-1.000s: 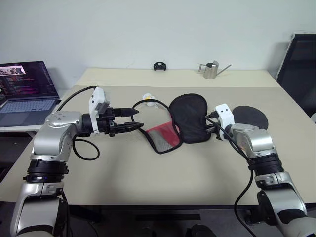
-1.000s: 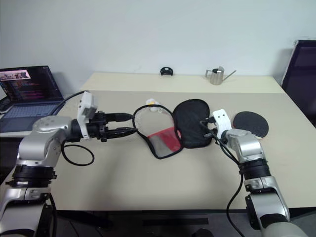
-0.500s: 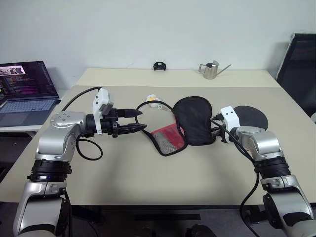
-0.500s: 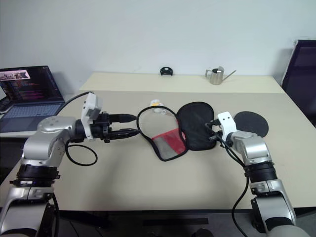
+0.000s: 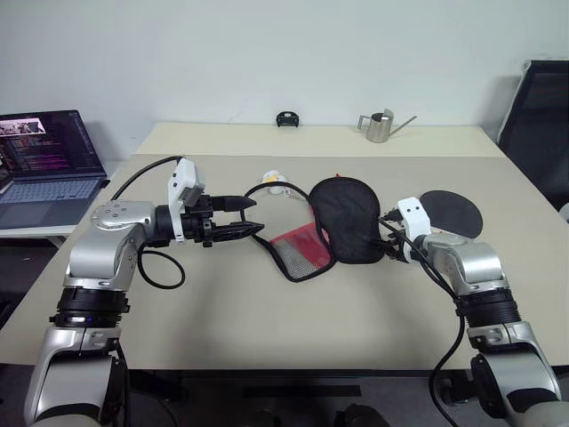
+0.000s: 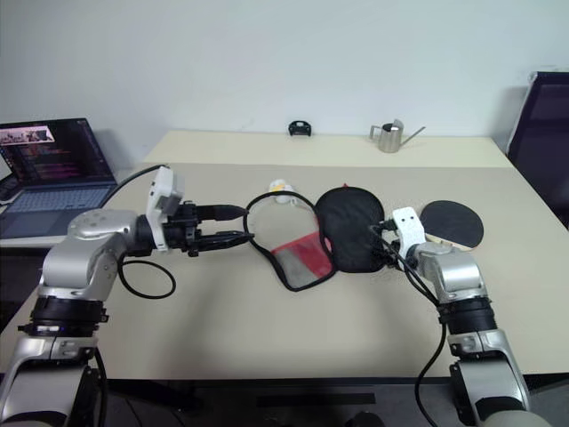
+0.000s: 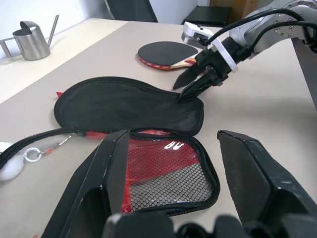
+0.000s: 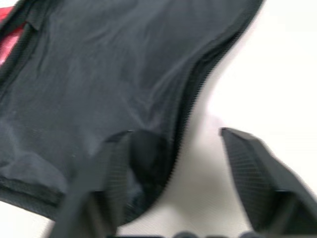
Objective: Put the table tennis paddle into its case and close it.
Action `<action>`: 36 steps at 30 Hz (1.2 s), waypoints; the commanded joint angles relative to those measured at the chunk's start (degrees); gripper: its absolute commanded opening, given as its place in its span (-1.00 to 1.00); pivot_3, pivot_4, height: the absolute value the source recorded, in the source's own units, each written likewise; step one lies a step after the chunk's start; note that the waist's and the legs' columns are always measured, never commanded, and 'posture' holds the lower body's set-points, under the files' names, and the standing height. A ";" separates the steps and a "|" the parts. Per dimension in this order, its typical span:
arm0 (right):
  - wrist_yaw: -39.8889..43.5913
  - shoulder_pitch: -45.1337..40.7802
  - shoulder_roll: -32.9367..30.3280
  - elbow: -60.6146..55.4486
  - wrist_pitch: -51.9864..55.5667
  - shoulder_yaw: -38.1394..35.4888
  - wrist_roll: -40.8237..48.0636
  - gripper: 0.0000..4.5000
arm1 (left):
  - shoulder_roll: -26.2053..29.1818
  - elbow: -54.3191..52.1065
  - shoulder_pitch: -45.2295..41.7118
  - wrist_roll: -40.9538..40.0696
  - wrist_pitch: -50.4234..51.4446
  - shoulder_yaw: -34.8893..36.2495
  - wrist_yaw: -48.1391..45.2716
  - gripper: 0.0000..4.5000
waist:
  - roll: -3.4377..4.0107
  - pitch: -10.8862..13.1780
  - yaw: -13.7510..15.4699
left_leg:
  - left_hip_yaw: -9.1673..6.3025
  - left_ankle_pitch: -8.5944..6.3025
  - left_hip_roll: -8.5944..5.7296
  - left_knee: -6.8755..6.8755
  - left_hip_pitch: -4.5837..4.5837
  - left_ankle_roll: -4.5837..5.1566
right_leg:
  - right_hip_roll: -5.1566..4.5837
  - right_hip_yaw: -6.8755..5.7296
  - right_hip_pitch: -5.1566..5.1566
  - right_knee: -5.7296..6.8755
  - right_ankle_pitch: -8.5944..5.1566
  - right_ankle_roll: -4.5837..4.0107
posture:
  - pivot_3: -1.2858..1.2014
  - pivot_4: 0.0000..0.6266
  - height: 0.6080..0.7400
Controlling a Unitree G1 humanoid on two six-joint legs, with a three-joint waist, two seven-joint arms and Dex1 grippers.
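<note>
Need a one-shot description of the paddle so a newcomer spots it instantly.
Start at the beige table and go to its right side, just beyond the opened black fabric case. The table tennis paddle lies flat there: a round black rubber disc, rigid where the case is floppy, with a light-wood handle.

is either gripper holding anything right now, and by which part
Nothing is held. The right gripper stands open over the edge of the case; the left gripper is open beside the case's zipper edge, gripping nothing.
</note>
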 commanded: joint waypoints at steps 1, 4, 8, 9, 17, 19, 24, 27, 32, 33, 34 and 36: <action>0.13 0.58 -1.98 -5.66 1.40 -3.68 2.14 0.69 | 0.12 -1.35 -1.16 -0.54 -0.15 0.68 -0.09 0.37 | 0.00 0.00 0.01 | 0.00 0.00 0.00 0.00 0.00 0.00 | 0.00 0.00 0.00 0.01 0.00 0.00 | 0.03 -0.52 1.00; 0.65 1.96 -3.42 -9.66 3.73 -6.48 4.26 0.69 | 0.08 -1.26 -1.19 -0.57 -0.10 0.75 -0.11 0.37 | 0.00 0.00 0.06 | 0.00 0.00 0.00 0.00 0.00 0.00 | 0.00 0.00 0.00 0.00 0.00 0.00 | 0.03 -0.52 1.00; 0.32 4.06 -5.04 -16.08 9.15 -11.09 7.84 0.69 | -0.09 -0.98 -1.39 -0.44 -0.21 0.65 -0.17 0.37 | 0.00 0.00 0.09 | -0.01 0.00 0.00 0.00 -0.01 0.00 | 0.00 0.00 0.01 0.00 0.00 0.00 | 0.03 -0.52 1.00; 0.06 4.64 -5.49 -17.49 9.87 -11.88 8.31 0.69 | -0.26 -0.98 -1.54 -0.47 -0.17 0.56 -0.17 0.37 | 0.00 0.00 0.07 | -0.01 0.00 0.00 0.00 -0.01 0.00 | 0.00 0.00 0.01 0.00 0.00 0.00 | 0.03 -0.52 1.00; -7.05 10.02 -6.05 -22.60 9.34 -16.91 6.65 0.99 | -1.89 0.06 -3.51 -0.35 -0.17 -0.24 -0.72 0.37 | 0.00 0.00 0.15 | 0.00 0.00 0.00 0.00 -0.01 0.01 | 0.00 0.01 0.03 0.00 0.00 0.00 | 0.03 -0.52 1.00; -9.76 10.79 -5.44 -22.70 8.61 -16.55 5.35 0.99 | -2.24 0.61 -3.92 -0.06 -0.45 -0.54 -0.90 0.37 | 0.00 0.00 0.07 | 0.01 0.00 0.00 0.00 -0.01 0.02 | 0.00 0.01 0.03 0.01 0.00 0.00 | 0.03 -0.52 1.00; -16.47 11.86 -2.26 -20.87 6.55 -17.24 2.73 0.99 | -2.91 1.44 -4.55 0.40 -0.94 -1.10 -1.26 0.37 | 0.00 0.00 -0.02 | 0.03 0.02 0.00 0.00 0.02 0.04 | 0.01 0.03 0.02 0.06 0.00 0.00 | 0.03 -0.52 1.00; -18.91 11.97 -0.28 -18.24 4.59 -17.18 1.59 0.99 | -3.25 1.91 -4.91 0.70 -1.20 -1.39 -1.47 0.37 | 0.00 0.00 0.05 | 0.03 0.02 0.00 0.00 0.01 0.05 | 0.01 0.03 0.02 0.05 0.00 0.00 | 0.03 -0.52 1.00; -22.54 10.34 2.49 -11.69 0.94 -17.69 0.47 0.99 | -3.52 2.41 -5.75 1.08 -1.53 -1.87 -1.57 0.37 | 0.00 0.00 0.02 | 0.05 0.03 0.00 0.00 0.01 0.06 | 0.01 0.02 0.02 0.06 0.00 0.00 | 0.03 -0.52 1.00; -23.11 10.02 2.68 -10.21 -0.19 -17.62 0.05 0.99 | -3.55 2.39 -5.86 1.12 -1.51 -1.89 -1.54 0.37 | 0.01 0.00 0.02 | 0.06 0.03 0.00 0.00 0.02 0.06 | 0.01 0.03 0.02 0.06 0.00 0.00 | 0.03 -0.52 1.00; -23.80 9.67 2.94 -8.83 -1.21 -17.70 -0.21 0.99 | -3.58 2.38 -5.93 1.17 -1.53 -1.89 -1.51 0.37 | 0.01 0.00 0.00 | 0.06 0.03 0.00 0.00 0.02 0.06 | 0.01 0.03 0.02 0.06 0.00 0.00 | 0.03 -0.52 1.00; -24.81 8.87 3.41 -5.87 -3.24 -17.55 -0.48 0.99 | -3.57 2.37 -6.07 1.23 -1.53 -1.87 -1.41 0.37 | 0.01 0.00 -0.05 | 0.10 0.03 0.00 0.00 0.02 0.06 | 0.01 0.05 0.02 0.06 0.00 0.00 | 0.03 -0.52 1.00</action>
